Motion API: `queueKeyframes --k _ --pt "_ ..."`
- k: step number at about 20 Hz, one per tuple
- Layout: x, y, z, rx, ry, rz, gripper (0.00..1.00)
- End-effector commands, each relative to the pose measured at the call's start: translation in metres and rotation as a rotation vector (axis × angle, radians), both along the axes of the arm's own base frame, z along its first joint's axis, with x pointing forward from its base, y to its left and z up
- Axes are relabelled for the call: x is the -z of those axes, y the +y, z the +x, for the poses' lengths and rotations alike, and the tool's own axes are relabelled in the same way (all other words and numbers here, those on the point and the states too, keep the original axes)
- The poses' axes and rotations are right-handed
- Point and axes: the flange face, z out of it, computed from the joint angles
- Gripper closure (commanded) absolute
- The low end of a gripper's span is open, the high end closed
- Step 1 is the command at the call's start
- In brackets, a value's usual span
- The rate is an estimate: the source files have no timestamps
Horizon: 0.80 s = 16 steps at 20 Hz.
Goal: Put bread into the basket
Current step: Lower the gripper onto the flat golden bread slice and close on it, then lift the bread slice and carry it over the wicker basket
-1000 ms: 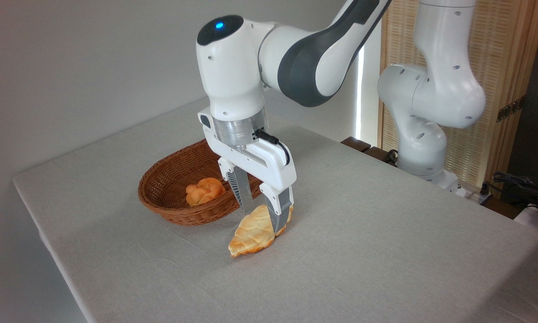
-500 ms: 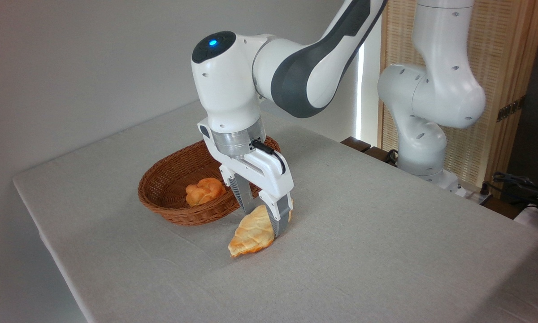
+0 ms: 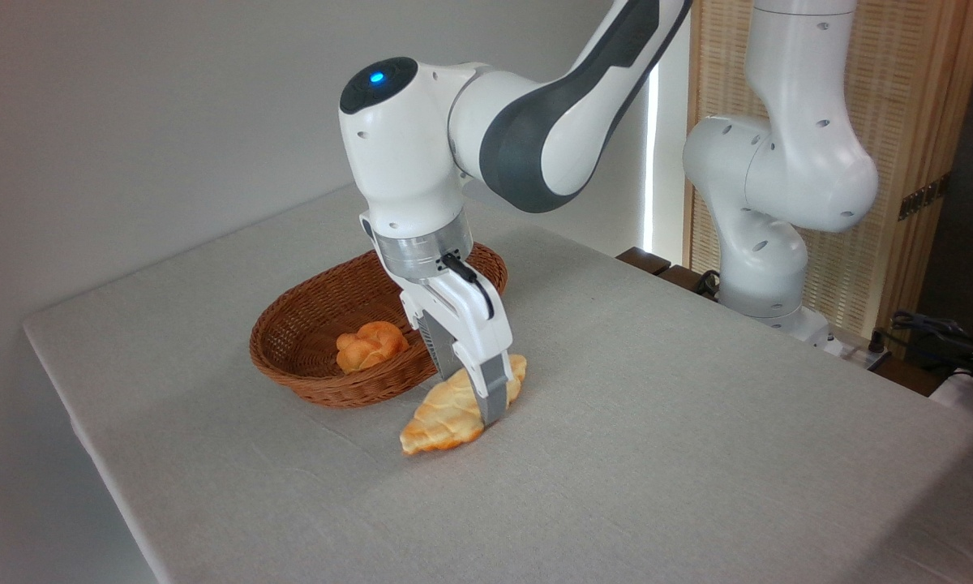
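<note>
Gripper [image 3: 472,399] fingers straddle the leaf-shaped loaf [image 3: 446,410] beside the wicker basket [image 3: 308,357]; whether they have closed on it cannot be told.

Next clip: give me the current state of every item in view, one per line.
bread: on the table outside the basket, lying flat, gripper fingers either side of it.
basket: upright on the table, holding only the small roll.
small roll: inside the basket, untouched.
gripper: lowered onto the bread, fingers around it; whether they clamp it cannot be told.
table: covered with a pale cloth.
</note>
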Motion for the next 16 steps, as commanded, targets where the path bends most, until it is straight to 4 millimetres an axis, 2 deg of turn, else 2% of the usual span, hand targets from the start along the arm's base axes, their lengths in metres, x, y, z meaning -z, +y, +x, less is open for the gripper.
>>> queueKeyframes --k 1,8,16 --pt "0.000 -0.006 -0.001 0.044 -0.011 -0.024 0.76" --pt "-0.010 -0.005 0.000 0.072 -0.034 -0.028 0.80" --pt "-0.011 -0.005 -0.002 0.074 -0.019 -0.024 0.80"
